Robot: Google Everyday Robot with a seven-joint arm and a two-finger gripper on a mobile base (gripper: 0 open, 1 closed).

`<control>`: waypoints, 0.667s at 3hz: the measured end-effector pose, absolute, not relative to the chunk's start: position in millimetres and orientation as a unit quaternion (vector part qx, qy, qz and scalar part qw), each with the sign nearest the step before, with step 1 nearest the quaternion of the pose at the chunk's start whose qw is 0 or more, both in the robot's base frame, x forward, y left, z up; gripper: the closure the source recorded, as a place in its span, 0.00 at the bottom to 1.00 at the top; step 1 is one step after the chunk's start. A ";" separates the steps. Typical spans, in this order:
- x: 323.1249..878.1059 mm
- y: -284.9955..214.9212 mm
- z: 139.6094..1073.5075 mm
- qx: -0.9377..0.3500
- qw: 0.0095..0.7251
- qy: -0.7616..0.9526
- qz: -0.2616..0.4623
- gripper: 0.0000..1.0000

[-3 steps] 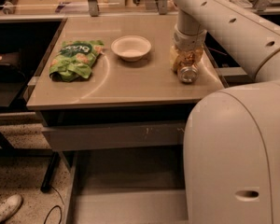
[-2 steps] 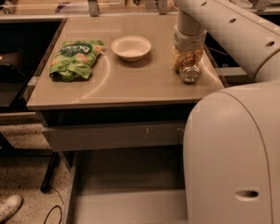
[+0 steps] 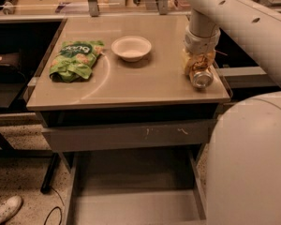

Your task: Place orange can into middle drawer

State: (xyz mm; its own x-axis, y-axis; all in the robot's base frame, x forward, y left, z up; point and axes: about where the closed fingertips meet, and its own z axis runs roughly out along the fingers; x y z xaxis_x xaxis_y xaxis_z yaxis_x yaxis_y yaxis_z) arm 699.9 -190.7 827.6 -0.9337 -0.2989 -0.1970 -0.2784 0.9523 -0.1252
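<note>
The orange can (image 3: pixel 200 75) is at the right edge of the tabletop (image 3: pixel 145 83), tilted with its silver end toward the camera. My gripper (image 3: pixel 196 62) comes down from above on the white arm and is shut around the can's orange-gold body. The middle drawer (image 3: pixel 131 191) is pulled open below the table front; its flat grey floor shows and holds nothing. The gripper and can are above and to the right of the drawer.
A white bowl (image 3: pixel 131 48) sits at the back middle of the tabletop and a green snack bag (image 3: pixel 76 60) at the left. A grey drawer front with pale scratch marks (image 3: pixel 131 136) is just under the tabletop. My white arm body (image 3: pixel 253 163) fills the lower right.
The gripper and the can have shifted slightly to the right and toward the front edge of the tabletop. The bowl, the bag and the drawer have not moved.
</note>
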 end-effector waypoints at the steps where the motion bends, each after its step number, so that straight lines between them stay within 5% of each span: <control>1: 662.0 -205.8 833.6 -0.120 0.097 0.987 -0.038 1.00; 2: 616.8 -213.8 836.2 -0.091 0.079 0.992 -0.026 1.00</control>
State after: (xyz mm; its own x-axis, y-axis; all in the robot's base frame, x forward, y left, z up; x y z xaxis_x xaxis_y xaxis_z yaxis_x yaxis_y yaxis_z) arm 616.8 -213.8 836.2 -0.9712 -0.1842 -0.1512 -0.1759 0.9821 -0.0668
